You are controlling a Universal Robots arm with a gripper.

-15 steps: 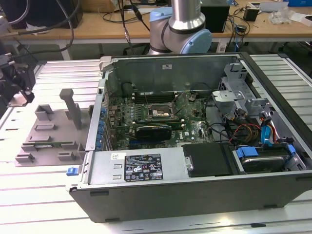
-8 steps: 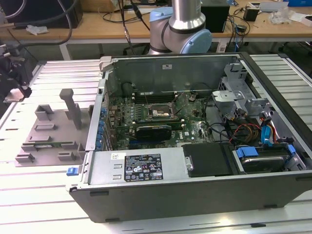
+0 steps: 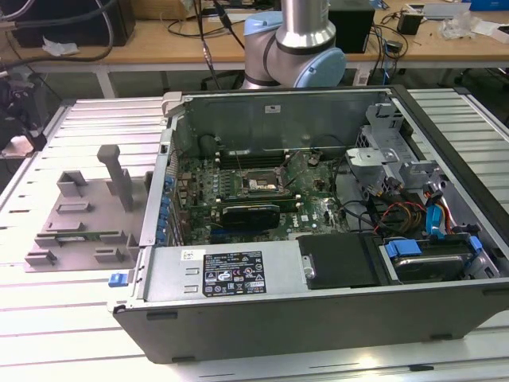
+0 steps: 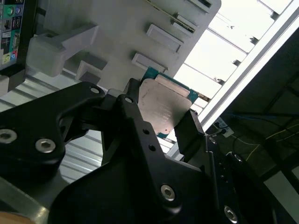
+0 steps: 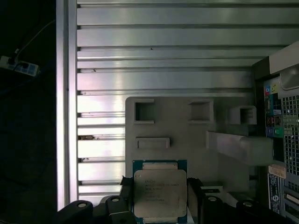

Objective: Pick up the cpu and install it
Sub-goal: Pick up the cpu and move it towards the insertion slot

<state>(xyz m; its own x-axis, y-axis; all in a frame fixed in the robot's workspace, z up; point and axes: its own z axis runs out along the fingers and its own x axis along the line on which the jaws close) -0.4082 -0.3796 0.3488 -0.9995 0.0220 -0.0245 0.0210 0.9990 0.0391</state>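
The claw (image 5: 160,199) is drawn in to just the width of the cpu (image 5: 160,191) and has hold of it by two opposite edges, one black finger on each side. In both wrist views the fingers (image 5: 194,189) bear against the rim of the chip's green board, and its pale silver lid lies bare between them. In the second wrist view the cpu (image 4: 164,108) shows the same grip, with the green edge peeping out past the fingertips.

Beyond the fingertips lies the grey fixture plate (image 5: 187,140), with its raised rectangular frames and blocks, resting on the slatted aluminium table (image 5: 163,37). The chip hangs well clear of the plate. To one side of the claw stands the rear panel of the computer case (image 5: 280,140), with coloured ports on it. To the other side the table ends at a rail, and past it a white power strip (image 5: 21,67) lies on the dark floor.

In the exterior view the computer case (image 3: 318,318) lies open on the table, its motherboard (image 3: 199,208) exposed. The dark metal-framed socket (image 3: 256,185) sits near the board's middle, well apart from the fixture plate (image 3: 79,219), which lies outside the case at the exterior view's left. A labelled power supply (image 3: 231,272) runs along the near wall of the case, with a hard drive (image 3: 429,264) beside it. The arm's (image 3: 296,40) silver and blue joint stands behind the case
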